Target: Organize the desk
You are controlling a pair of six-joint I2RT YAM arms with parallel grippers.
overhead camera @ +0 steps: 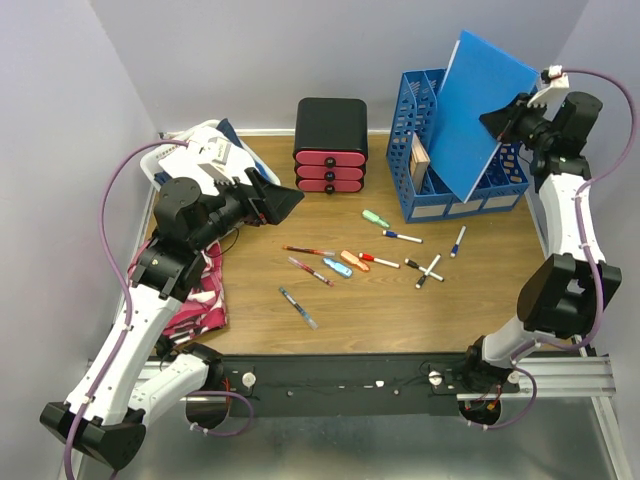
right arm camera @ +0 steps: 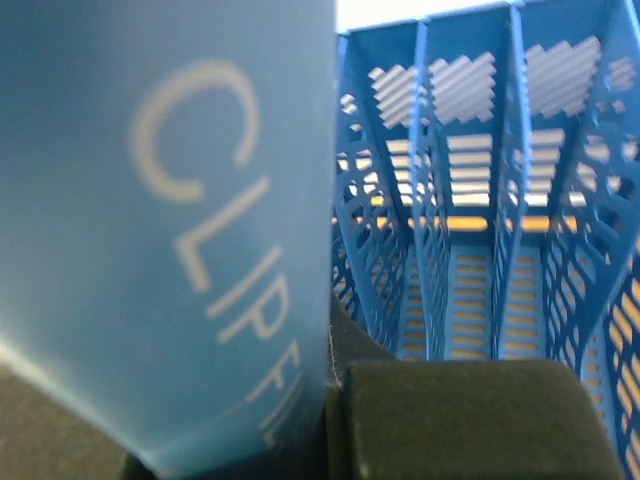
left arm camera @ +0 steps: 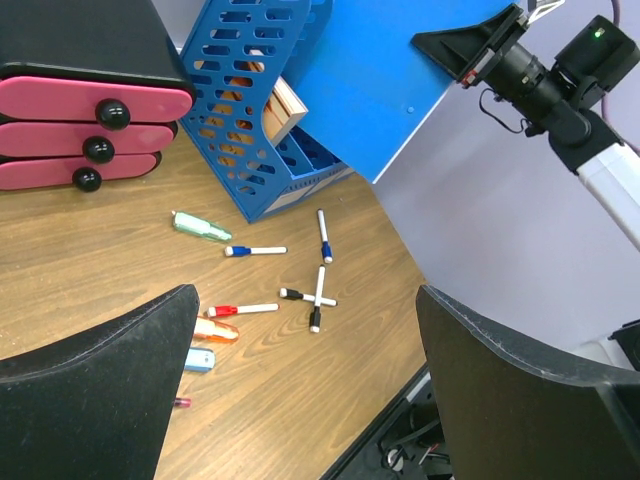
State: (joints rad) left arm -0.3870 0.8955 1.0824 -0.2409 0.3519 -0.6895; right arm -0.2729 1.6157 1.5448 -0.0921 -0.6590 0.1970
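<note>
right gripper [overhead camera: 505, 118] held tilted blue folder [overhead camera: 478, 105] over blue file rack [overhead camera: 420, 195]. left gripper [overhead camera: 282, 203] hung spread wide, empty, above desk [overhead camera: 400, 320]; pens [overhead camera: 379, 260] lay scattered.

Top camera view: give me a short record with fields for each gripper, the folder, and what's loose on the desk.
left gripper: open, empty, above the left side of the desk
right gripper: shut on the blue folder
folder: tilted, lower corner at the blue file rack; cannot tell whether it is seated
loose items: pens and markers scattered mid-desk, one pair crossed
back edge: black drawer unit with pink drawers
left side: patterned cloth
</note>
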